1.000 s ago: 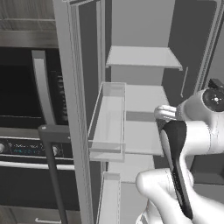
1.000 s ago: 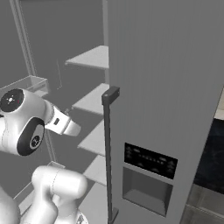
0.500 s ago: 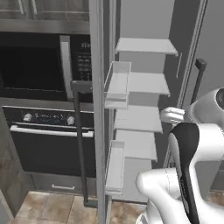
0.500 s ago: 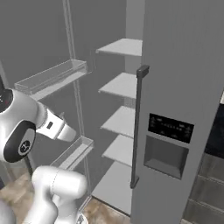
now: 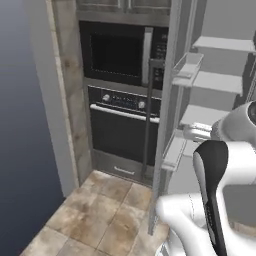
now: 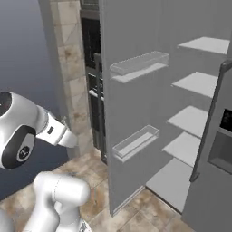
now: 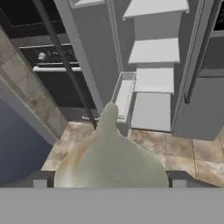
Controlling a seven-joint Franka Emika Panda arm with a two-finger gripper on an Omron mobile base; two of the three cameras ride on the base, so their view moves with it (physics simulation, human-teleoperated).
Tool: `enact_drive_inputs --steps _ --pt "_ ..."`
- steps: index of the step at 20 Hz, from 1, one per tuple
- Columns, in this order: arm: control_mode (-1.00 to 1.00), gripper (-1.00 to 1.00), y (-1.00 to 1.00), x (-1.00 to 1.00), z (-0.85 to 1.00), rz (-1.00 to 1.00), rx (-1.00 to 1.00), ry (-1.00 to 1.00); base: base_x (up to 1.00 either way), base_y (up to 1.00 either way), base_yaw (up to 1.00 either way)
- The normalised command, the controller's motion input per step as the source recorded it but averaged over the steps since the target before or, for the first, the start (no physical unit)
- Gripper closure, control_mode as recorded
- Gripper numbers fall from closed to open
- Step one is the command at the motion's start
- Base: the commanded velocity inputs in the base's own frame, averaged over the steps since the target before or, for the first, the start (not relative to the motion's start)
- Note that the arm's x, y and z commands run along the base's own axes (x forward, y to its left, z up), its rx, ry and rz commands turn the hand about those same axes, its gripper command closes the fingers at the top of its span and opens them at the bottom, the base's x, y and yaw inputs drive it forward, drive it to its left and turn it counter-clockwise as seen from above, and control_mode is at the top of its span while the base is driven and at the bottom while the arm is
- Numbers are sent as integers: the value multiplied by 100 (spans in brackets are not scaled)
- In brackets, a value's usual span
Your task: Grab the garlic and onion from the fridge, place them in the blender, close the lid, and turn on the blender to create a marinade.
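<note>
tiled floor [image 5: 100,210] lies bare before the fridge [image 6: 136,90], whose left door stands swung wide with its edge close by the black oven [image 5: 122,125], white shelves [image 7: 153,50] showing inside. the right door is shut. the gripper [image 7: 109,181] has its jaws spread wide around a pale bulb, the garlic [image 7: 113,162], which sits between the fingertips and well clear of the shelves.

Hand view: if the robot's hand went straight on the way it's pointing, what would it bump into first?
The gripper holds a pale bulb, probably the garlic, between its jaws. Beyond the bulb, the line seems to run to the lower door bin of the open fridge, though the depth is hard to judge.
</note>
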Motion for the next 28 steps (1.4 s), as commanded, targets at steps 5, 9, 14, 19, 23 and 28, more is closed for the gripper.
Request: enact_drive_inputs --steps 5,9,14,19,23,28 --pt "100 100 0 0 0 0 0 0 -49 78 66" --pt "100 100 0 0 0 0 0 0 -40 87 72" --pt "100 100 0 0 0 0 0 0 -40 95 74" --pt "100 100 0 0 0 0 0 0 -39 100 71" --pt "100 100 0 0 0 0 0 0 10 96 58" --pt "100 100 0 0 0 0 0 0 89 73 33"
